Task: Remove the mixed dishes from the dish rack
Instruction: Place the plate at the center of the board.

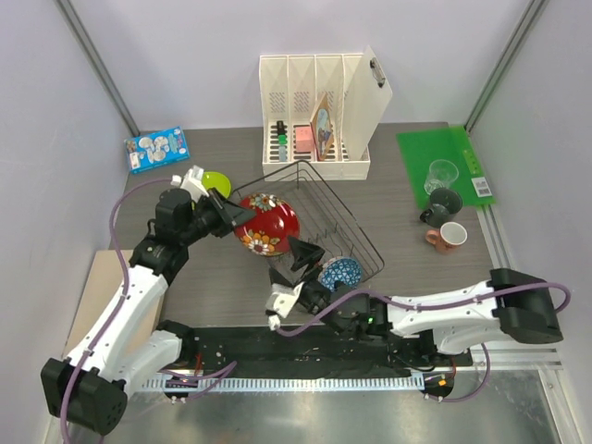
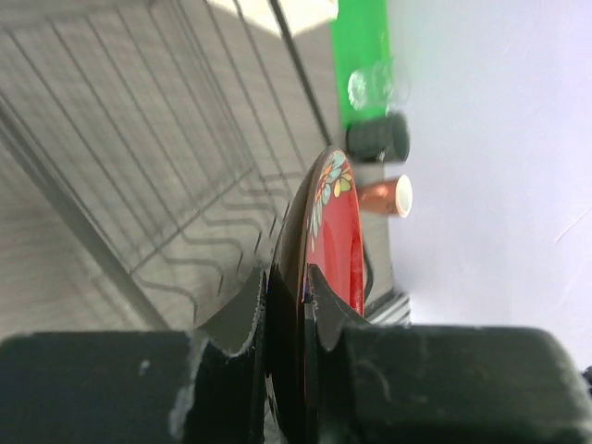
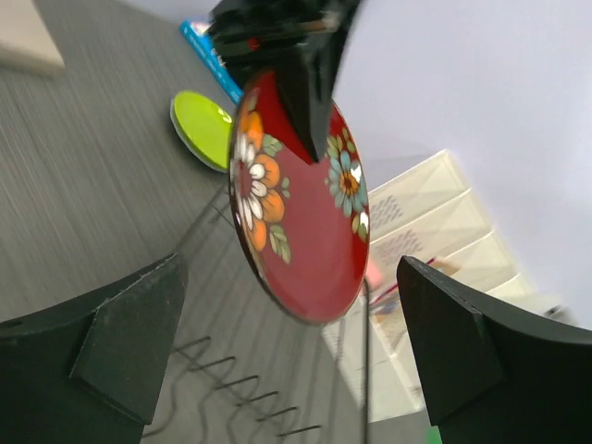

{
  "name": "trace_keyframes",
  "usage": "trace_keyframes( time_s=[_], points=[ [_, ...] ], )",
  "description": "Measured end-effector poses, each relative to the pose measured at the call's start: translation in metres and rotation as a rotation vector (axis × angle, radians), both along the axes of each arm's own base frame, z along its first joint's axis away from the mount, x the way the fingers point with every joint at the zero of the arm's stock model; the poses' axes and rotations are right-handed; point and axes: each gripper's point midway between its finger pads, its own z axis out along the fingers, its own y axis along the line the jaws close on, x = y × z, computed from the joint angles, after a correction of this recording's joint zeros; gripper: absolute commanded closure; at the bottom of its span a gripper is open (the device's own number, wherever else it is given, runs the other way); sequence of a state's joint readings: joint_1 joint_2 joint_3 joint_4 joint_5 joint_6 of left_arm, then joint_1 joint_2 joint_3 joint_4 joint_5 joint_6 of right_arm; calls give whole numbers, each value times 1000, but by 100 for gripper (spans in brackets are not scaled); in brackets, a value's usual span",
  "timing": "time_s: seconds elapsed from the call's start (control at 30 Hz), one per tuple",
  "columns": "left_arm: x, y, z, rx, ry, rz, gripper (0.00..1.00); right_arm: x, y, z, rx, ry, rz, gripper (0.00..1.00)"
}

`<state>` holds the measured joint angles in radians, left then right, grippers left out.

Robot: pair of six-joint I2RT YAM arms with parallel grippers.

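The red plate (image 1: 268, 222) is pinched by its rim in the left gripper (image 1: 225, 215) — held tilted at the rack's (image 1: 347, 222) left side. The right gripper (image 1: 308, 259) is spread — nothing is held.

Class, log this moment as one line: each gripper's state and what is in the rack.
left gripper: shut on red floral plate | right gripper: open, empty | dish rack: blue patterned bowl inside

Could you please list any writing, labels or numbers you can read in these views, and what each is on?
No text is legible.
Blue packet: print too small to read.
White label on the green mat: dark marks, too small to read.
Red floral plate: flowers only, no writing.
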<state>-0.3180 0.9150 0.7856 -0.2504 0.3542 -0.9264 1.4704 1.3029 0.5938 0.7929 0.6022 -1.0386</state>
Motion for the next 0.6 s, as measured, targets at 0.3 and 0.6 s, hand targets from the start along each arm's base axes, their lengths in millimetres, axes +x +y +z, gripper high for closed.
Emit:
trace_keyframes(
  time_s=[0.3,0.6],
  points=[
    [67,70,35,-56,-57,328,100,-6,-70,98,694,425,-26,0],
    [137,152,-3,-65,-7,617,100,-15,-108,98,956,653,24,0]
  ],
)
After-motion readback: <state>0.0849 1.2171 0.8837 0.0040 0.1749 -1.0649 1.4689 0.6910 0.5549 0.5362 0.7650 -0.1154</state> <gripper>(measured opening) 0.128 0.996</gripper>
